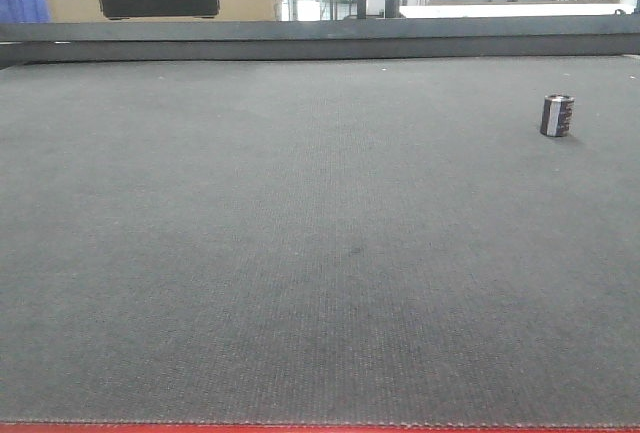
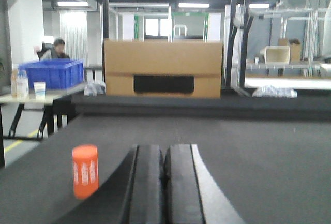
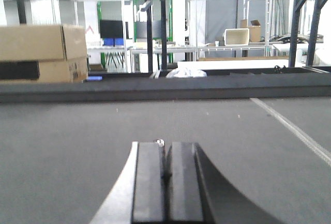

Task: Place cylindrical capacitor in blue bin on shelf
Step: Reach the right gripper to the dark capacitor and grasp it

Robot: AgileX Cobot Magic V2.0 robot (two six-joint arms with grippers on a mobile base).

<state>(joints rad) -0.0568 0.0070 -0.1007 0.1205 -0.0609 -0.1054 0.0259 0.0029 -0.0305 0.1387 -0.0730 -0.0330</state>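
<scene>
The cylindrical capacitor [image 1: 557, 115] stands upright on the grey mat at the far right of the front view, black with a pale stripe and a silvery rim. Neither gripper shows in that view. In the left wrist view my left gripper [image 2: 164, 149] is shut with nothing between its fingers, low over the mat. My right gripper [image 3: 166, 145] is also shut and empty. A small silvery bit [image 3: 159, 142] peeks just beyond its fingertips, too little to tell what it is. The shelf is out of view.
An orange cylinder [image 2: 85, 171] stands on the mat left of my left gripper. A cardboard box [image 2: 163, 69] sits past the table's raised far edge [image 1: 320, 38]. A blue crate [image 2: 51, 74] rests on a side table at the left.
</scene>
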